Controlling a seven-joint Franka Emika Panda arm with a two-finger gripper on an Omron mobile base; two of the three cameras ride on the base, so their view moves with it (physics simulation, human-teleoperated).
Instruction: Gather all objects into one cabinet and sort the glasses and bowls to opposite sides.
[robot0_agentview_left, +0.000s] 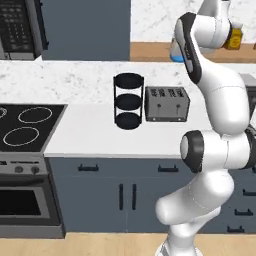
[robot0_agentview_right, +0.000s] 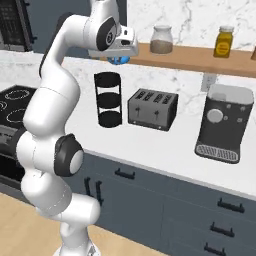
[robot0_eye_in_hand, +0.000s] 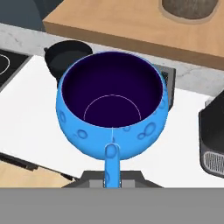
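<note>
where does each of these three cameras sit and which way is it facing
Left base view: behind the arm to its left, looking forward and down at the counter, black rack and toaster; the arm rises at lower right.
Right base view: behind to its right, facing the same counter; the arm rises at lower left, the blue cup under the hand.
Hand view: on the hand, looking down along the fingers into the blue cup.
Both base views share rack and toaster.

Bright-blue cup (robot0_eye_in_hand: 112, 127) (dark inside)
</note>
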